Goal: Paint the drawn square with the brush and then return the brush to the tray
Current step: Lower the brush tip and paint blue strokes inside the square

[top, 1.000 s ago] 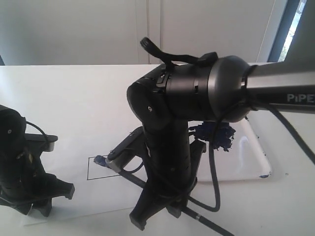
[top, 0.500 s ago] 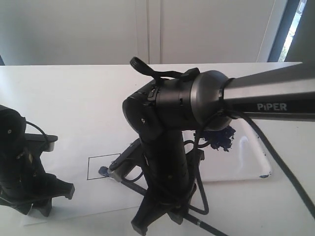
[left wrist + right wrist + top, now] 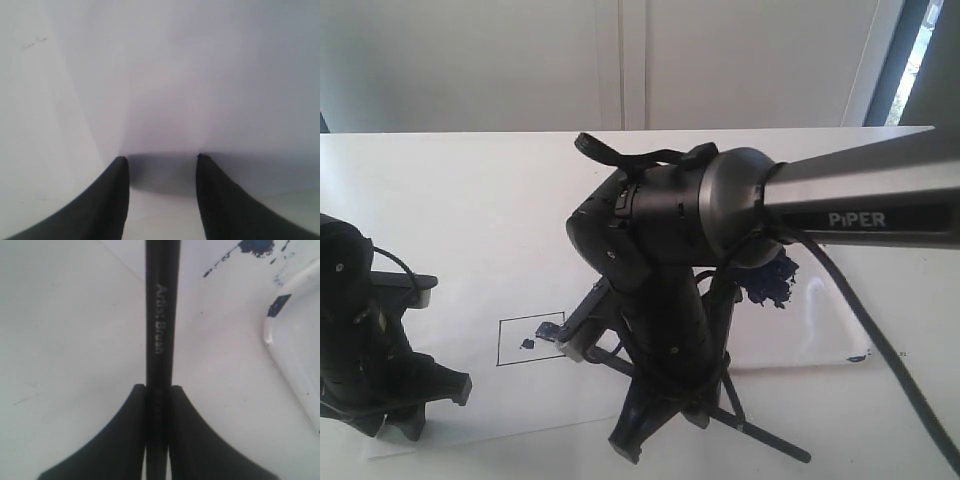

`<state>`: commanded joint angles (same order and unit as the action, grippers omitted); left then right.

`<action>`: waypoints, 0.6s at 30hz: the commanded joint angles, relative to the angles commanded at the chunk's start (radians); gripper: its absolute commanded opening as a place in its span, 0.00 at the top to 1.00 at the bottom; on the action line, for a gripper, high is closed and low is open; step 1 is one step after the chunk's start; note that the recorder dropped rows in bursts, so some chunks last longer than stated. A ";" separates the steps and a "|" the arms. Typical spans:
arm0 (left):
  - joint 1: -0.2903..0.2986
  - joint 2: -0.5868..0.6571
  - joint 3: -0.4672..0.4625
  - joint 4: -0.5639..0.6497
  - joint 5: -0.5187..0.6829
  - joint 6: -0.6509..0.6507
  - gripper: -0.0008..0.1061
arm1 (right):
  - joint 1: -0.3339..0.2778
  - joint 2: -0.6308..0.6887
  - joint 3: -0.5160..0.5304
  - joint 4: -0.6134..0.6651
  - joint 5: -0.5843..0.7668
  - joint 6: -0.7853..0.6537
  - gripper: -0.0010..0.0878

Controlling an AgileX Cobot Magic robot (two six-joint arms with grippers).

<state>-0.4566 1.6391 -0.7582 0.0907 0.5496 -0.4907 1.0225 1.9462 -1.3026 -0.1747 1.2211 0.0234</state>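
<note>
The drawn square (image 3: pixel 520 352) sits on the white paper, mostly white inside with two small dark blue dabs. My right gripper (image 3: pixel 662 425) stands just right of it, shut on the brush (image 3: pixel 770 440). The thin black handle slants away to the lower right, and its tip end lies at the square's right edge, mostly hidden by the arm. In the right wrist view the handle (image 3: pixel 160 315) runs straight out from between the closed fingers of the right gripper (image 3: pixel 159 387). The tray (image 3: pixel 825 330), with its blue paint blob (image 3: pixel 770 282), lies behind the right arm. My left gripper (image 3: pixel 160 159) is open over bare white paper.
The paper sheet (image 3: pixel 480 405) covers the table's near left. The left gripper (image 3: pixel 430 405) rests on its left edge. The tray's chipped rim (image 3: pixel 292 357) passes close on one side of the brush. Blue smears (image 3: pixel 256 245) mark the surface beyond it. A wall stands behind the table.
The right arm swung the brush across the square, from its upper left down and then back toward its right edge. Two blue dabs now show inside. The left arm has not moved.
</note>
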 joint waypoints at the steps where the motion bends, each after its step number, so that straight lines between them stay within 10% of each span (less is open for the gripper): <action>1: 0.000 0.000 0.000 0.000 0.000 0.000 0.55 | 0.000 0.000 0.000 0.000 0.000 0.000 0.99; 18: 0.000 0.000 0.000 0.000 -0.008 0.002 0.55 | 0.063 0.000 0.000 0.156 0.000 -0.049 0.99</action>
<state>-0.4566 1.6391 -0.7582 0.0907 0.5420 -0.4886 1.0857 1.9459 -1.3026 -0.0190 1.2211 -0.0256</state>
